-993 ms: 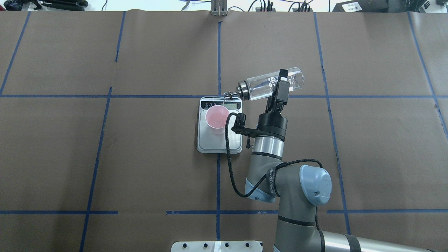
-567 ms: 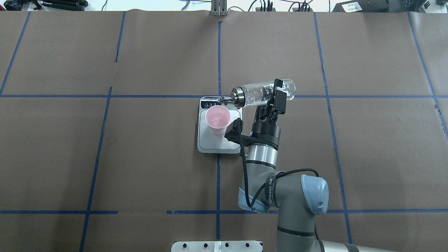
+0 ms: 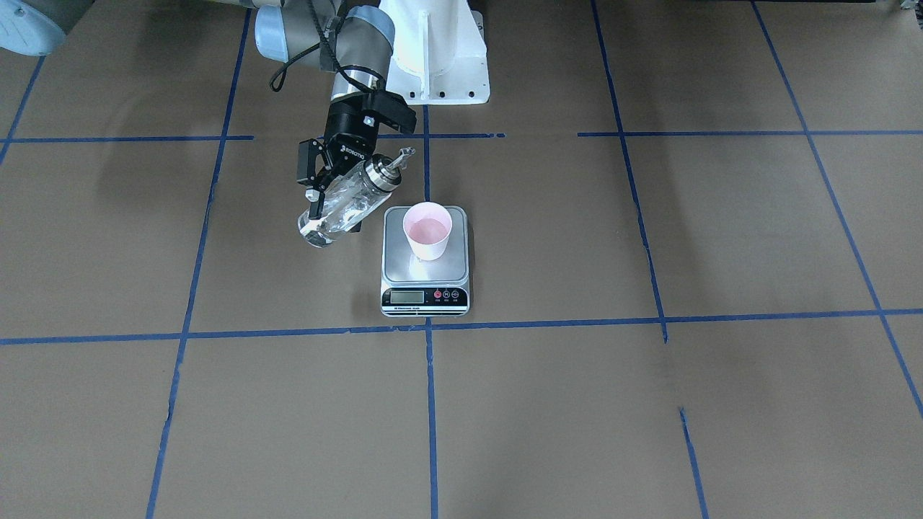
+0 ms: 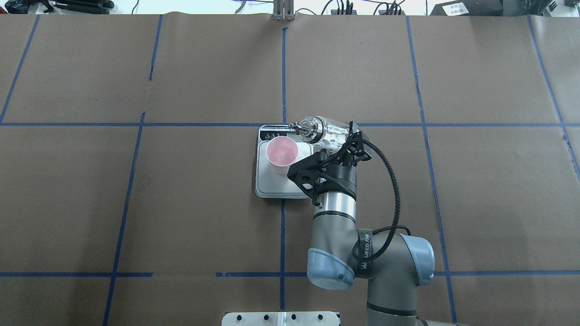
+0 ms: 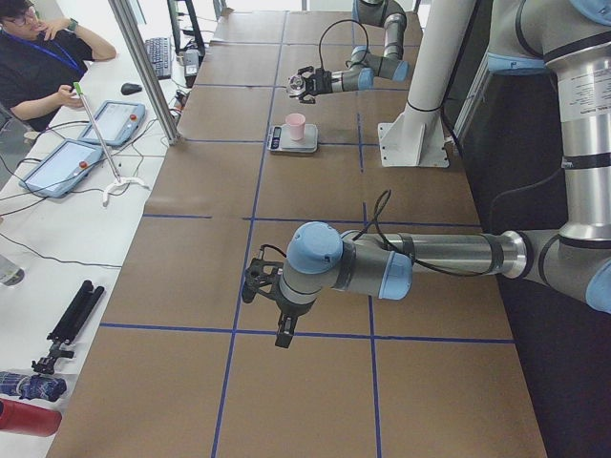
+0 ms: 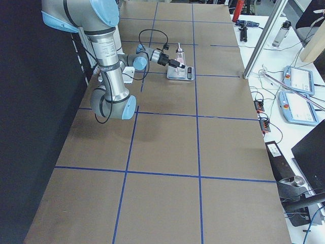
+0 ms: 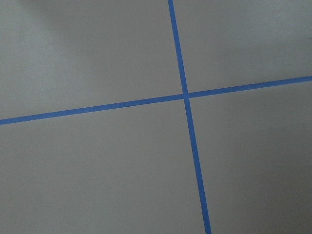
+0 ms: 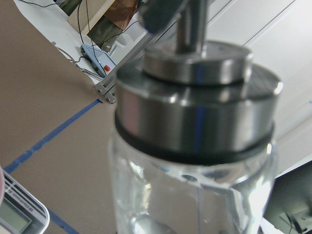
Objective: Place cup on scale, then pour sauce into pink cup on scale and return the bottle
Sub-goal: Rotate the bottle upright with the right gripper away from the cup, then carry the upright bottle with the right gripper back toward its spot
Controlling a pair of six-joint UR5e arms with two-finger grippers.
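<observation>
We read robotics lab: brown-papered table point(image 4: 204, 203) gridded in blue tape point(image 4: 283, 68), industrial arm point(image 5: 420, 258), white mounting pedestal point(image 3: 440, 50), operator point(image 5: 38, 57) at side bench with teach pendants point(image 5: 119, 121), loose cables point(image 6: 261, 109), folded tripod point(image 5: 72, 315), aluminium frame post point(image 5: 143, 67).

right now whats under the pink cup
The cup stands upright on the scale, on its steel plate. The patch of plate beneath its base is covered, so nothing there can be checked.

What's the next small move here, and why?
Probably bring the bottle fully upright before carrying it off. The right fingers hold it tilted, with its spout raised and clear of the cup, which stands on the scale, so pouring looks finished.
</observation>
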